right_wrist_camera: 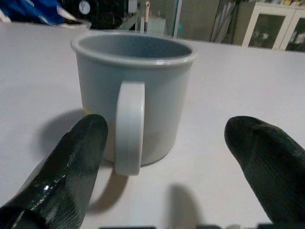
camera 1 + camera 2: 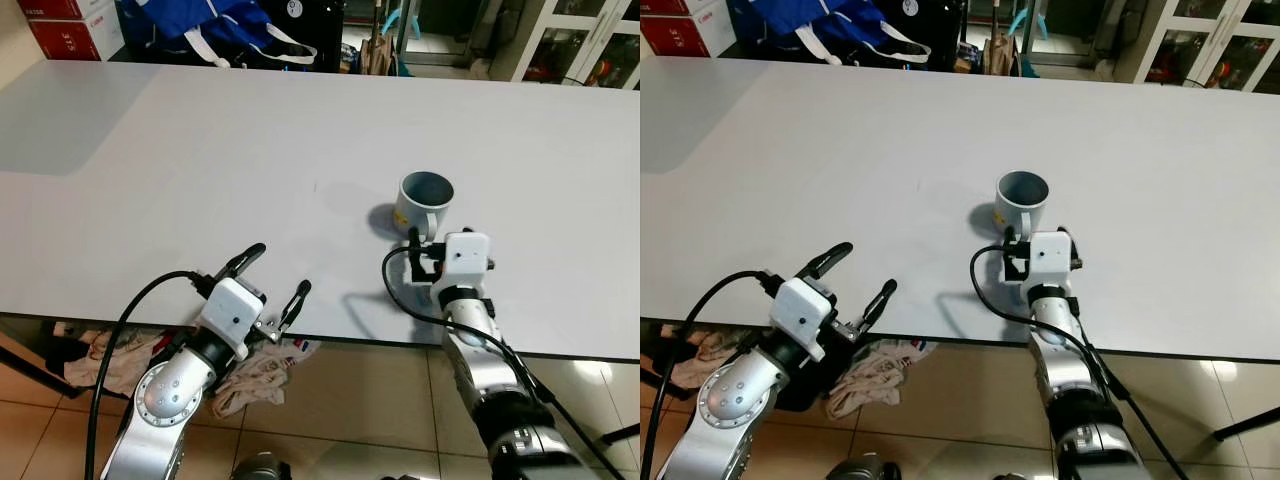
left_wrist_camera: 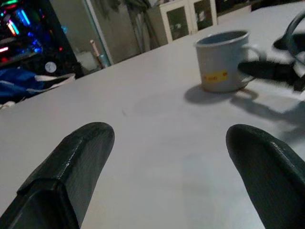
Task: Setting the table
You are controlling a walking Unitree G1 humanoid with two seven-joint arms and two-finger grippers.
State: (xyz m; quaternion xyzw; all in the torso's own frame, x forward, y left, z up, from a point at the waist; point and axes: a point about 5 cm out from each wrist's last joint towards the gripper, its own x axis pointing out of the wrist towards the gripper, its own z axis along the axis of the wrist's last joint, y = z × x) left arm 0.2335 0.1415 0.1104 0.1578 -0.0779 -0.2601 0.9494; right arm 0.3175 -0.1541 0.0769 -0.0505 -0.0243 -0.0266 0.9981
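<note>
Empty upright mug (image 2: 424,203) on table (image 2: 200,170)

A mug (image 2: 424,203) stands upright on the table (image 2: 200,160), right of centre, handle toward me. My right gripper (image 1: 167,143) sits just before it, fingers spread, the handle between them. My left gripper (image 2: 275,285) rests over the table's near edge, well left of the mug. Cloths (image 2: 250,380) lie on the floor below.
</note>
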